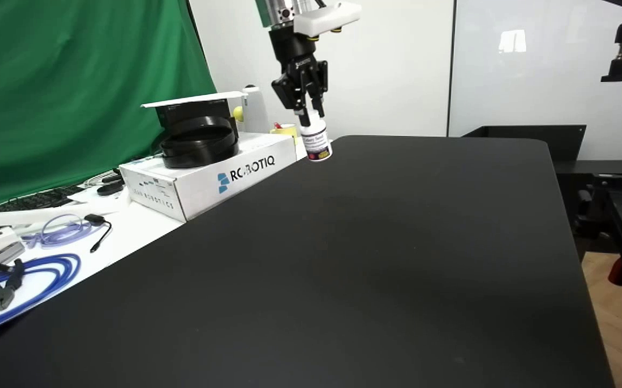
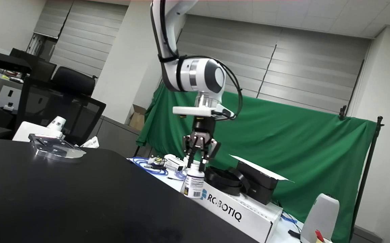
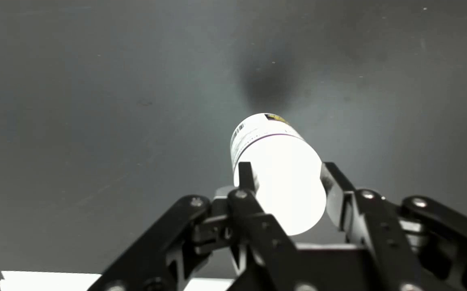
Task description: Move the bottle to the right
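Observation:
The small white pill bottle [image 1: 317,143] hangs in my gripper [image 1: 312,115] over the far left part of the black table [image 1: 397,242], slightly tilted. In an exterior view the bottle [image 2: 193,184] shows below the fingers of the gripper [image 2: 196,166], in front of the white box. In the wrist view the bottle [image 3: 275,147] sits between the two fingertips of the gripper [image 3: 286,167], which are shut on its cap end. The top of the bottle is washed out to bright white there. Its shadow falls on the table apart from it.
A white Robotiq box [image 1: 235,175] with black rings [image 1: 200,143] on top stands beside the table on a white surface. Blue cables [image 1: 57,275] lie nearer on that surface. A clear plate [image 2: 58,148] lies on the black table in an exterior view.

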`<state>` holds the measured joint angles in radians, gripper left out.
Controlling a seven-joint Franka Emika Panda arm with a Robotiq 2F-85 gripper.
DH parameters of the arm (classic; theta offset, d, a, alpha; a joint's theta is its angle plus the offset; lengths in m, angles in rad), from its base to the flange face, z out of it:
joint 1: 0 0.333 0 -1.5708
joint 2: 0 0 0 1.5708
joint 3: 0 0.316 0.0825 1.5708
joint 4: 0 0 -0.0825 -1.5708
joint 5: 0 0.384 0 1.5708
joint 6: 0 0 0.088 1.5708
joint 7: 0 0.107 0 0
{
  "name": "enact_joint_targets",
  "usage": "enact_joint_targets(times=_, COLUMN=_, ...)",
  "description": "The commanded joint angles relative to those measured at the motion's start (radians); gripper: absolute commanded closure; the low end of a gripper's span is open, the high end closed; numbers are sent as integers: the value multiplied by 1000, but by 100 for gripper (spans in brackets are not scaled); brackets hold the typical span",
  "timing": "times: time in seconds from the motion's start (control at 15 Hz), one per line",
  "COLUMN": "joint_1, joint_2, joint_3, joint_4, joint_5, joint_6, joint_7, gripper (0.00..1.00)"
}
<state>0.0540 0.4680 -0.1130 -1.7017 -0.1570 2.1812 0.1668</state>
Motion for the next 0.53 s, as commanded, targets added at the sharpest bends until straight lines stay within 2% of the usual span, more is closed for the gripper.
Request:
enact_joint_targets(times=0.0, joint_1=-96, joint_2=-91, joint_3=-4, joint_4=-87, joint_5=37, joint_6=-14, joint_7=-77, gripper=81)
enact_joint_targets(times=0.27, joint_1=-204, joint_2=-125, joint_3=-14, joint_4=-149, joint_5=93, joint_6=2, joint_7=-214, gripper=81)
enact_joint_targets(times=0.47, joint_1=-257, joint_2=-141, joint_3=-27, joint_4=-214, joint_5=120, joint_6=52, joint_7=-266, gripper=81)
